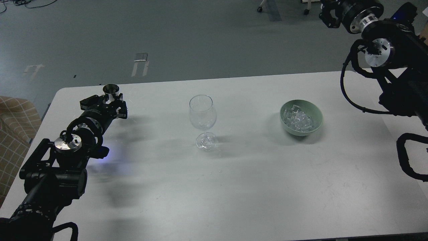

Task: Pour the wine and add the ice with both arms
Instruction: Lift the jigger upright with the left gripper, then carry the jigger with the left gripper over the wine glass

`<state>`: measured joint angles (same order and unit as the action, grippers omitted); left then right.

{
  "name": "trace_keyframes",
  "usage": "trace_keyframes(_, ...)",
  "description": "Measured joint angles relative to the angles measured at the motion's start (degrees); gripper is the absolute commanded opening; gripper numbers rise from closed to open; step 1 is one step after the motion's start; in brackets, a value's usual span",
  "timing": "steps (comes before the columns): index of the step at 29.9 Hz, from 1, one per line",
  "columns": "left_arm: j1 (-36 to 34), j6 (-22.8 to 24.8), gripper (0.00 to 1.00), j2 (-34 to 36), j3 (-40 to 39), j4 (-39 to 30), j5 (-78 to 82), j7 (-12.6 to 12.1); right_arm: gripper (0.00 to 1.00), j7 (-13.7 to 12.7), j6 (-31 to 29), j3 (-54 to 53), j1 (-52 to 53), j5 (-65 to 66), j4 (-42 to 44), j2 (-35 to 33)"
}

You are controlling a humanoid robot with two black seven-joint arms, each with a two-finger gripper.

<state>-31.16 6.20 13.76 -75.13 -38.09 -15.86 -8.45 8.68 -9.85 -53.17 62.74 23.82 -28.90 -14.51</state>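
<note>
My left gripper (113, 99) is shut on a small silver metal cup (111, 89) and holds it upright, lifted off the white table (234, 187) near its far left corner. No wine shows; the inside of the cup is too small to read. An empty clear stemmed wine glass (202, 115) stands mid-table, well to the right of the cup. A pale green bowl (317, 117) holds a heap of clear ice (298, 119) further right. My right gripper (329, 15) hangs high at the top right, beyond the table's far edge, dark and partly cut off.
The right arm's elbow and looped cables (394, 87) hang over the table's right end. A tan checked chair (13, 134) stands past the left edge. Grey floor lies beyond the far edge.
</note>
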Motion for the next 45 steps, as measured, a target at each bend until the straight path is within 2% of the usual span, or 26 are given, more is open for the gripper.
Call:
trace_keyframes(4, 0.0, 0.9, 0.25, 0.4, 0.0, -1.0, -0.1, 0.0, 1.00, 0.0, 0.0, 0.0, 0.0, 0.0, -0.1, 0.0)
trace_keyframes(6, 0.0, 1.7, 0.17, 0.4, -0.2, -1.5, -0.1, 0.0, 1.00, 0.0, 0.0, 0.0, 0.0, 0.0, -0.1, 0.0)
trace_keyframes(8, 0.3, 3.9, 0.15, 0.5, -0.6, -2.3, -0.1, 0.0, 1.00, -0.1, 0.0, 0.0, 0.0, 0.0, -0.1, 0.0)
trace_keyframes(14, 0.8, 8.2, 0.14, 0.7, -2.3, -4.7, -0.1, -0.2, 1.00, -0.1, 0.0, 0.1, 0.1, 0.0, -0.1, 0.0)
trace_keyframes(22, 1.1, 9.6, 0.14, 0.8, -6.2, -6.2, -0.2, -0.2, 1.00, -0.1, 0.0, 0.1, 0.1, 0.0, -0.1, 0.0)
trace_keyframes(27, 1.8, 9.8, 0.09, 1.3, -6.9, -9.4, -0.2, -0.2, 1.00, -0.1, 0.0, 0.1, 0.1, 0.0, -0.1, 0.0)
trace_keyframes(32, 5.3, 8.3, 0.07, 1.3, -6.2, -18.3, -0.2, -0.2, 1.00, -0.1, 0.0, 0.1, 0.1, 0.0, -0.2, -0.1)
trace_keyframes(37, 9.6, 4.8, 0.05, 1.0, -5.5, -28.1, -0.1, -0.3, 1.00, -0.1, 0.0, 0.0, 0.1, 0.0, -0.2, 0.0)
trace_keyframes(40, 11.9, 3.0, 0.05, 1.0, -5.0, -33.5, -0.1, -1.3, 1.00, -0.1, 0.0, 0.0, 0.0, 0.0, -0.2, 0.0)
trace_keyframes(45, 13.7, -4.5, 0.05, 0.4, -4.9, -44.2, -0.1, -2.5, 1.00, -0.1, 0.0, 0.1, -0.1, 0.0, -0.1, 0.0)
